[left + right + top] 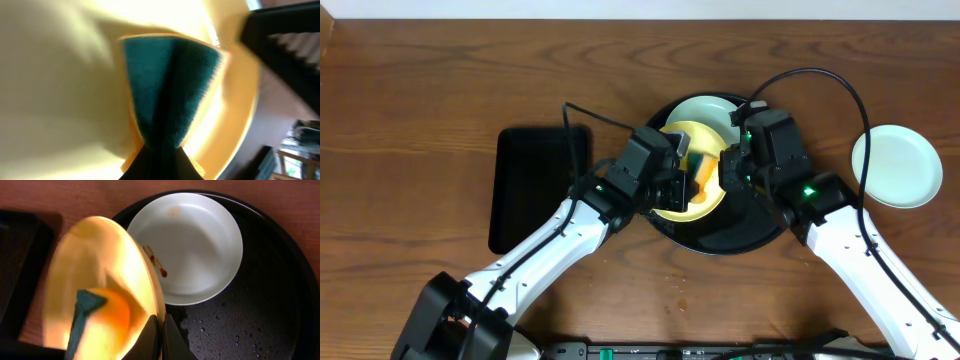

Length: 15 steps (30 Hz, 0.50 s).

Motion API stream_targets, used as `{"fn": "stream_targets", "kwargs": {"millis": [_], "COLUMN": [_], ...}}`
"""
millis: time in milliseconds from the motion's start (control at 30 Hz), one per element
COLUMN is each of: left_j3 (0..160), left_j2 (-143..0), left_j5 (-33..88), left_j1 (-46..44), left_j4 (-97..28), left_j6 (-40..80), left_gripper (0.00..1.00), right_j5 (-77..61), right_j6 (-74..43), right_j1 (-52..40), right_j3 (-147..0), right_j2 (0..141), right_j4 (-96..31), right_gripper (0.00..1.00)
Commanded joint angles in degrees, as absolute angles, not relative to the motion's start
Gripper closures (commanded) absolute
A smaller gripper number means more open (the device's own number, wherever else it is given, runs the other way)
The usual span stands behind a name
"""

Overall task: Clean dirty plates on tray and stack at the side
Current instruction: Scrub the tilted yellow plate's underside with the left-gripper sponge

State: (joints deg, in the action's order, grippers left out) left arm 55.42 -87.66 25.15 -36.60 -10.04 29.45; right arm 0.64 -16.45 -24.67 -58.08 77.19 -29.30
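Yellow plate (692, 133) is pinched at its 3 o'clock rim by right claw (728, 172), tilted over tray (740, 235); sponge (145, 85) is clamped by left claw (688, 172); white plate (710, 108) at tray's 12 o'clock.

- Table (420, 80): brown wood, visible grain.
- Round tray (260, 310), lower right: glossy black, beaded with droplets.
- Yellow plate (100, 270): smooth, shiny.
- Sponge (140, 85): rough green fibre face, orange foam.

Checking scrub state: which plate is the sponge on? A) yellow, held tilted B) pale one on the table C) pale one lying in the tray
A: the left gripper presses the sponge against the yellow plate, which the right gripper holds tilted by its rim.
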Motion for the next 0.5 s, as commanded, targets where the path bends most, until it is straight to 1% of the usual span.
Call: {"fn": "stream_targets", "kwargs": {"millis": [0, 267, 433, 467], "left_j3": [56.49, 56.49, 56.51, 56.51], "left_j2": [-87.61, -87.59, -87.55, -87.55], "left_j5": [17.78, 3.36, 1.87, 1.87], "left_j1": [-36.67, -36.51, -36.40, -36.38], "left_j4": [-11.55, -10.74, -9.98, -10.09], "left_j6": [26.85, 26.13, 23.11, 23.11], "left_gripper": [0.93, 0.93, 0.93, 0.92], "right_j5": [-0.05, -0.14, 1.28, 2.33], "right_j6": [-15.57, -14.61, -14.06, -14.06], "right_j1": [-24.01, -24.03, -23.83, -23.57], "right_j3": [-58.19, -58.19, -58.19, -58.19], "right_j2": [76.16, 76.16, 76.18, 76.18], "right_j4": [-29.15, -29.71, -31.99, -32.88], "right_gripper": [0.99, 0.99, 0.99, 0.87]}}
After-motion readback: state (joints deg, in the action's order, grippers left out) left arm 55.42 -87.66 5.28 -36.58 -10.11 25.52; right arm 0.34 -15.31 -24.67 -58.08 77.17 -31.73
